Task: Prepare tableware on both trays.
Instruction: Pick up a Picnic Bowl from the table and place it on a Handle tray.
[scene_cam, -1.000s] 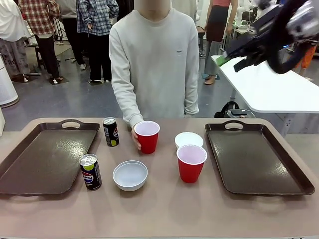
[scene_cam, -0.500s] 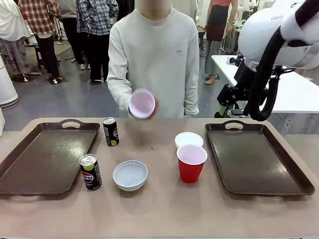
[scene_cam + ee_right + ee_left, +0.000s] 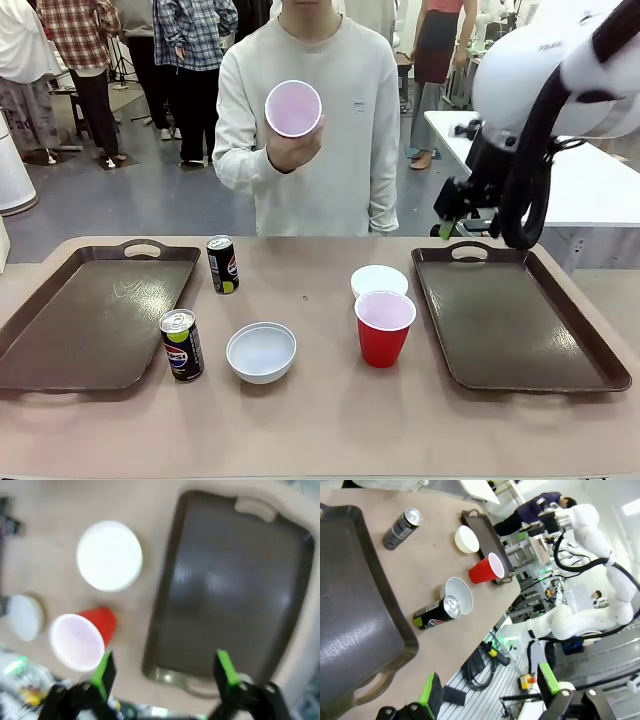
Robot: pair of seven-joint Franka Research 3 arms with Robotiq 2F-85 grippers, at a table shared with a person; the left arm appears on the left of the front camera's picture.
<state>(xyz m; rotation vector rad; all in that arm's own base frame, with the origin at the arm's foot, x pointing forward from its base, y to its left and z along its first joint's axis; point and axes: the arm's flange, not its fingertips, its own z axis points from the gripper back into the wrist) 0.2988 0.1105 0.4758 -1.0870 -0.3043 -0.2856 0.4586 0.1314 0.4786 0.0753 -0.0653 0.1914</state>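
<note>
A white-lined red plastic cup (image 3: 293,108) is gripped in the person's raised hand (image 3: 293,150), other tableware (image 3: 383,328) is seen on the table (image 3: 320,430) between two dark brown rectangular plastic trays (image 3: 60,330), left gripper (image 3: 489,687) and right gripper (image 3: 162,670) spread wide, empty.

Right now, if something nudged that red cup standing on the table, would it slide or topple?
Probably topple: the red cup looks empty and narrows toward its base, so it is likely light and tippy. Its thin-looking plastic walls would probably flex if squeezed.
</note>
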